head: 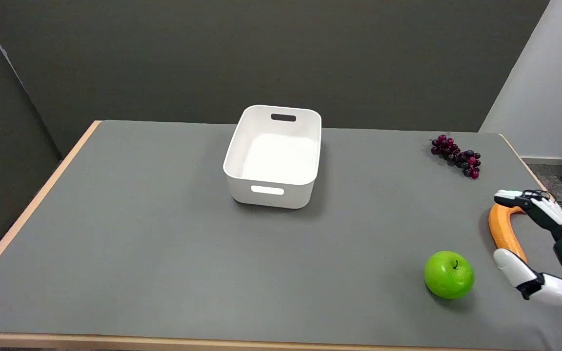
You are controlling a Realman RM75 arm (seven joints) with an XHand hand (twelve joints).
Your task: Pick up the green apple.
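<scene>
A green apple [449, 274] with a dark stem stands upright on the grey table [164, 253], near the front right. My right hand [544, 243] comes in from the lower right edge, just right of the apple and apart from it. Its fingers are spread wide, one reaching up over the orange banana, a lower one pointing toward the apple. It holds nothing.
An orange banana [503, 234] lies curved between the hand's fingers, right of the apple. A bunch of dark grapes [457, 156] sits at the back right. An empty white bin [274, 155] with handle slots stands at the table's middle back.
</scene>
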